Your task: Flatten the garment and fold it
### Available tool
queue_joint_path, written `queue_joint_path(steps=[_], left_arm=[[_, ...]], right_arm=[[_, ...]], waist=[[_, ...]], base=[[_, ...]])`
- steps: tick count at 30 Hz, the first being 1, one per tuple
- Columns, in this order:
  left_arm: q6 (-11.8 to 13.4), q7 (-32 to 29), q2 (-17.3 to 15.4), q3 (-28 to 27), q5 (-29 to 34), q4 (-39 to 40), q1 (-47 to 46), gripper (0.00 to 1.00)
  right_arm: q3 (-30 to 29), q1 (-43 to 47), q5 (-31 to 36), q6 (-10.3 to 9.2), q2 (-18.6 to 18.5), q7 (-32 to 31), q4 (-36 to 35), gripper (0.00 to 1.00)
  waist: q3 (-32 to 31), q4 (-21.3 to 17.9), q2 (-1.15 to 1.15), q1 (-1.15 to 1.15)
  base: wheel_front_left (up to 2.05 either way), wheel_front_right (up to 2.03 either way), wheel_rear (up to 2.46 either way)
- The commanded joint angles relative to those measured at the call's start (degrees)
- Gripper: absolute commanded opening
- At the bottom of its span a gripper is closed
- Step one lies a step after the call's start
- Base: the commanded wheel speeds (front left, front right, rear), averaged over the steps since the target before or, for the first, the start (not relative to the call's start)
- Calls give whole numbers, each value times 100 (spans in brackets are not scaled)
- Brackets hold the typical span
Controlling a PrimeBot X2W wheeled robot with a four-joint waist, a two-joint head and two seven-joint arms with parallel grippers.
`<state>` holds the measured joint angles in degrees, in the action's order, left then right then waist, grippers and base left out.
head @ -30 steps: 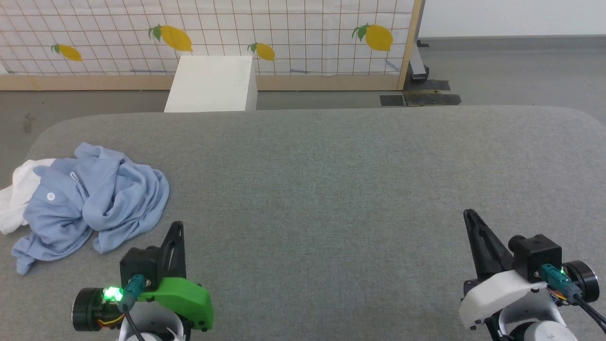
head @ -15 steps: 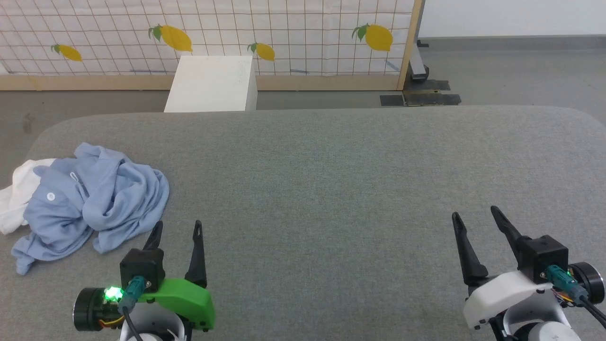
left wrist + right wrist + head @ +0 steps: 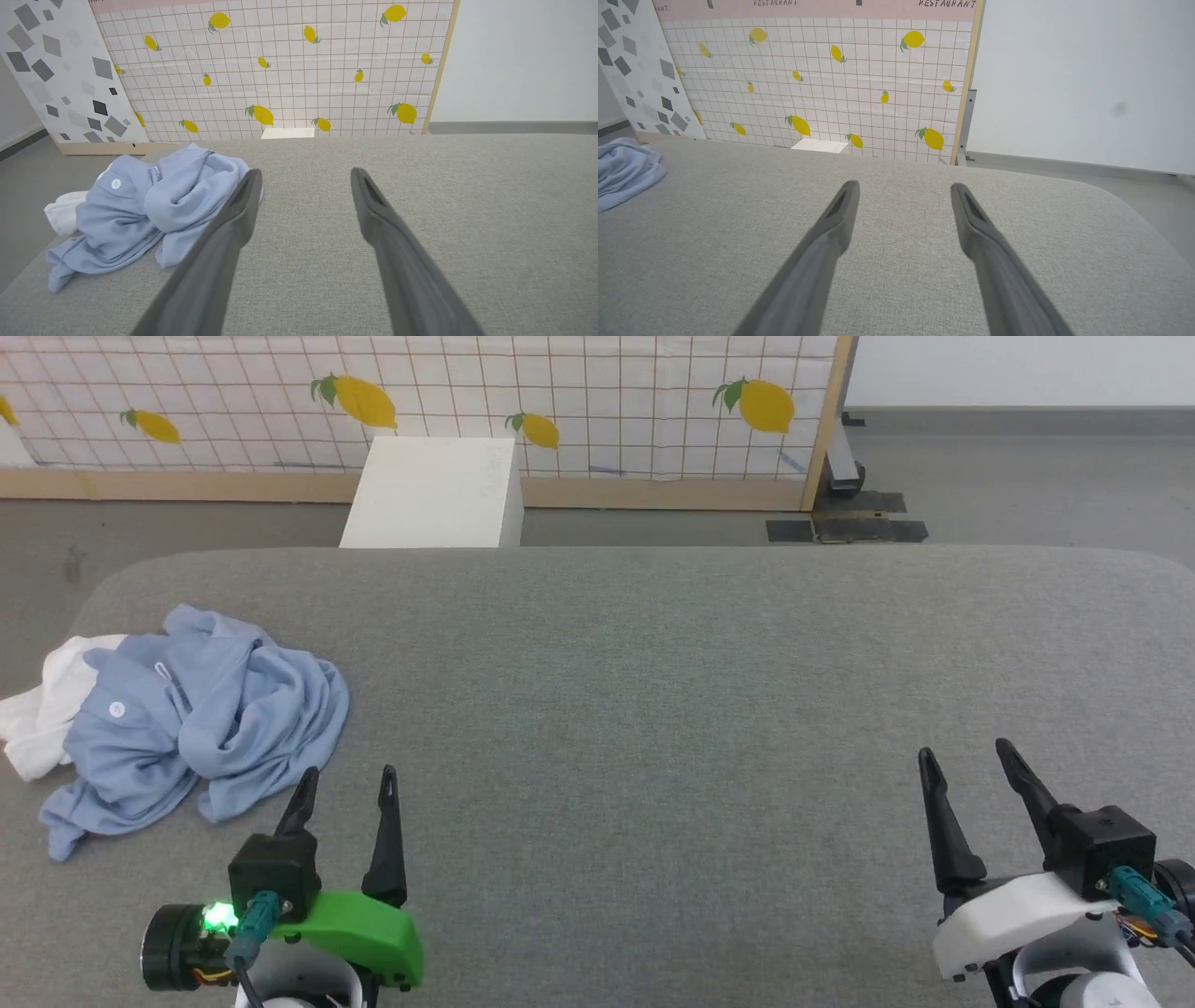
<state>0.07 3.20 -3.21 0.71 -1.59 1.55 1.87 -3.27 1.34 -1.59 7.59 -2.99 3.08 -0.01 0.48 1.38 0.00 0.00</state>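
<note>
Lying in a crumpled heap on the gray table (image 3: 653, 691), the garment (image 3: 196, 719) sits just beside the left gripper (image 3: 347, 784). The right gripper (image 3: 966, 761) is well apart. Both claws gape wide, holding nothing.

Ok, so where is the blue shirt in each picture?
Head view: the blue shirt lies crumpled at the left side of the grey table.
Left wrist view: the blue shirt is at the left, middle height.
Right wrist view: a bit of the blue shirt peeks in at the far left edge.
Shared landmark: the lemon screen behind the table, seen in all three.
</note>
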Motion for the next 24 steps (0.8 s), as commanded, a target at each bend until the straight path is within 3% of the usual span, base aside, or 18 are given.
queue_joint_path(steps=[1, 24], left_arm=[[13, 64, 9, 4, -44, 35, 82, 100], [21, 336, 15, 11, -136, 109, 327, 100]], right_arm=[[-15, 79, -43, -2, 3, 72, 17, 100], [479, 82, -187, -4, 5, 344, 204, 100]], waist=[[0, 43, 0, 0], [-121, 870, 0, 0]], base=[[0, 0, 0], [0, 0, 0]])
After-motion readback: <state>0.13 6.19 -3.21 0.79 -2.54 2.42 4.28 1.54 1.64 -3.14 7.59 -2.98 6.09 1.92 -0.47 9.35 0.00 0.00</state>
